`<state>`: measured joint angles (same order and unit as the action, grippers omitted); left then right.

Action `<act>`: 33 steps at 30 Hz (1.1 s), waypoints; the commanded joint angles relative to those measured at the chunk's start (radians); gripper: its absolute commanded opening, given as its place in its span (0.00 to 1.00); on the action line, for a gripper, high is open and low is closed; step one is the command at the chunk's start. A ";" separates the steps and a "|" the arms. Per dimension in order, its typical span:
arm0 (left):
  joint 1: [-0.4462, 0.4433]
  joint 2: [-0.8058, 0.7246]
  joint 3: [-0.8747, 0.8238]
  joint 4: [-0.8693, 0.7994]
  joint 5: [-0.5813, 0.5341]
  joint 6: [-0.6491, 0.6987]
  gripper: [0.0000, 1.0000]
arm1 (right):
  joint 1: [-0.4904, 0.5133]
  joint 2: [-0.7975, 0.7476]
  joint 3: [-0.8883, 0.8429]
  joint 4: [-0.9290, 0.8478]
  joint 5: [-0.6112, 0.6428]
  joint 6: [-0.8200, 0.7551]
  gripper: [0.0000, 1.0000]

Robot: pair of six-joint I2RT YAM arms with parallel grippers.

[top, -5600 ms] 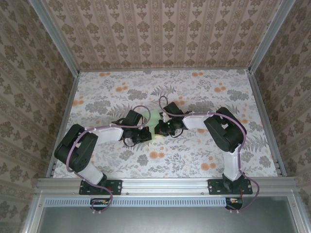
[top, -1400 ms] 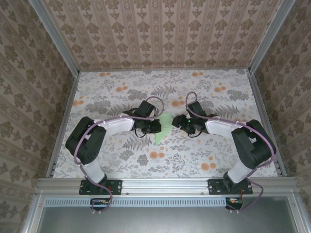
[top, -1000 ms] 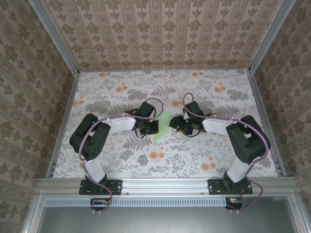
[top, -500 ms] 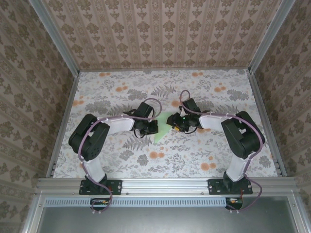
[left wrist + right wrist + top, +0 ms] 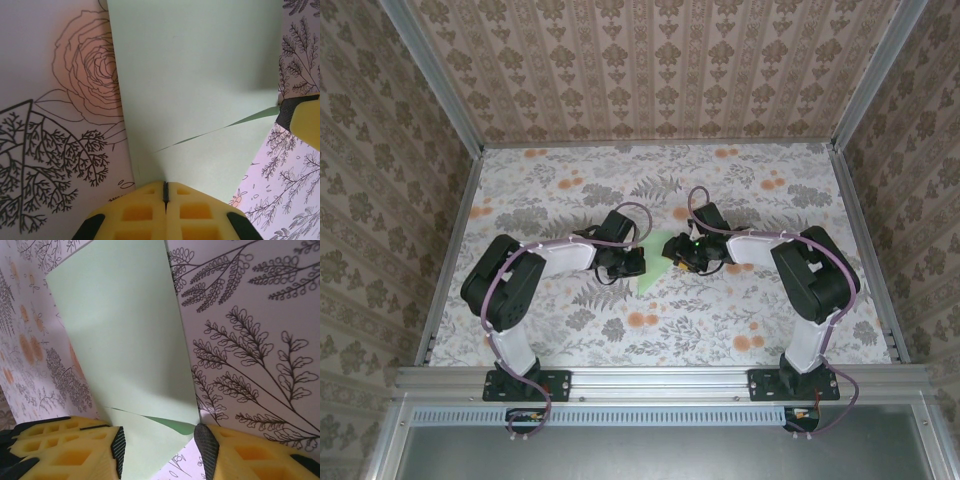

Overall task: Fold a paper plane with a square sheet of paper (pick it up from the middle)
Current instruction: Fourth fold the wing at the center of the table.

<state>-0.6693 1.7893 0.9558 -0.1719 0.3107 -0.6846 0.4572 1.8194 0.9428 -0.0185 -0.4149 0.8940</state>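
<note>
**Item 1: sheet of paper** [image 5: 646,278]. Pale green and plain. It lies on the tablecloth [image 5: 570,190] near the middle of the table, between the two grippers. It is partly folded: the left wrist view shows one flap [image 5: 215,160] laid over the main sheet [image 5: 195,75], with a thin raised edge running across it. The right wrist view shows the same sheet [image 5: 125,340] narrowing toward the fingers, with a darker green sliver where the layers part.

**Item 2: left gripper** [image 5: 632,262]. Low over the paper's left side. Its yellow fingers [image 5: 145,212] are pressed together with no gap between them, and their tips meet the near corner of the sheet. Whether any paper is pinched between them is hard to tell from this angle.

**Item 3: right gripper** [image 5: 672,250]. Low over the paper's right side and close to the left gripper. Its jaws stand apart, one finger [image 5: 70,450] on each side of the sheet's narrow end, with the paper lying in the gap.

**Item 4: tablecloth.** Orange and grey floral print, flat.
</note>
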 commanded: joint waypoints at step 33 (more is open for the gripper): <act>0.030 0.006 -0.036 -0.022 -0.007 0.011 0.04 | 0.008 0.086 0.050 0.080 -0.185 -0.016 0.26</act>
<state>-0.6582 1.7885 0.9489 -0.1608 0.3363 -0.6876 0.4610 1.8900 0.9516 0.0803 -0.5659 0.9089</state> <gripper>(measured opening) 0.048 0.282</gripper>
